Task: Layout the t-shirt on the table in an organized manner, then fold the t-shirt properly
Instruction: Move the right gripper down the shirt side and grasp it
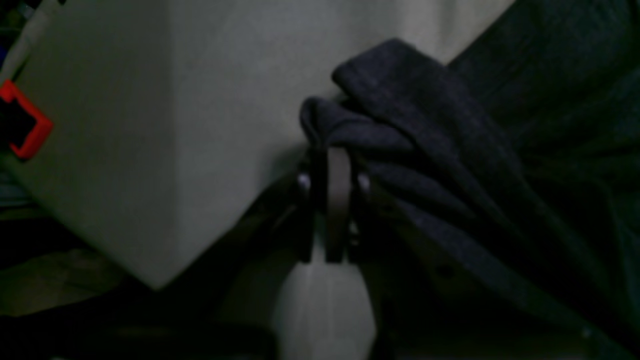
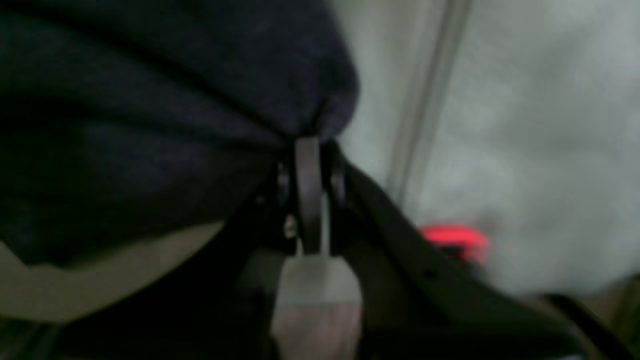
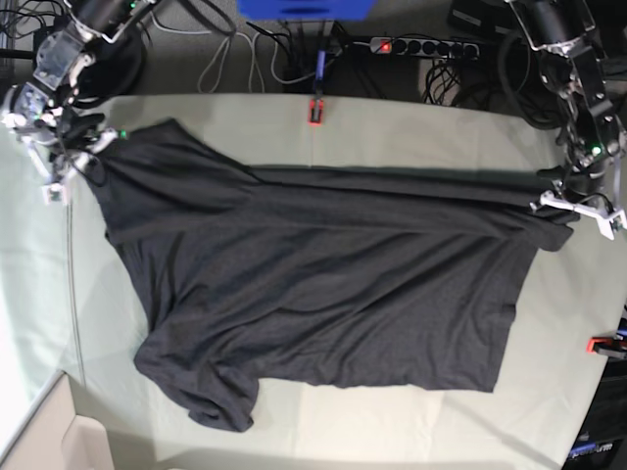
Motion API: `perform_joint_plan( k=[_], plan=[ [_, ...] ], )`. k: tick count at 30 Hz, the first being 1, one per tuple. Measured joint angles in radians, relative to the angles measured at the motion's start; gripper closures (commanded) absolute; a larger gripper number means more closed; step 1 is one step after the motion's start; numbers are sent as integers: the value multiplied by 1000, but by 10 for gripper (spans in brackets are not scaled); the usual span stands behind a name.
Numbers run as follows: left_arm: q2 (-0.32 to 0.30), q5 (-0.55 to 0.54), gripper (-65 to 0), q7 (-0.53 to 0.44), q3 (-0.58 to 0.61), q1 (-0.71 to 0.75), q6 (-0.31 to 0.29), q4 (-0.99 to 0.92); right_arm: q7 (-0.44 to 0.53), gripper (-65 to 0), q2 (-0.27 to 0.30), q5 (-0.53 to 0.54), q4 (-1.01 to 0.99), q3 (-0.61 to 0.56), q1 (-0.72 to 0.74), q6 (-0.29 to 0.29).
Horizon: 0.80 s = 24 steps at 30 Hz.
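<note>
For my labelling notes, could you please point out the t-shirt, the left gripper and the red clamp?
t-shirt (image 3: 323,294): base view, middle of its body.
left gripper (image 1: 332,155): left wrist view, fingertips shut on the cloth.
red clamp (image 1: 27,122): left wrist view, its red frame.

A power strip (image 3: 421,45) with a lit red switch lies among tangled cables (image 3: 235,54) on the floor.

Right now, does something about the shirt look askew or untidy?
Yes. The shirt is not flat: its far edge is lifted and stretched between the left gripper and right gripper, and the near sleeve is curled under on the table.
</note>
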Motion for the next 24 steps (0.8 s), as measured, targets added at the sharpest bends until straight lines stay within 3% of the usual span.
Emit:
perform_joint_plan(
  k=[6,12,19,24],
  plan=[
    [0,0,-2,0,0,0,0,0,2,0,-37,-1,140,-45,39,-1],
    [-1,1,-2,3,0,0,0,0,-3,0,-53,-8,156,-134,93,0],
    [1,3,-2,8,0,0,0,1,-126,0,-63,-13,157,-195,233,0],
    [24,9,-2,10,0,0,0,5,-150,0,-61,-8,157,-256,292,0]
  ],
)
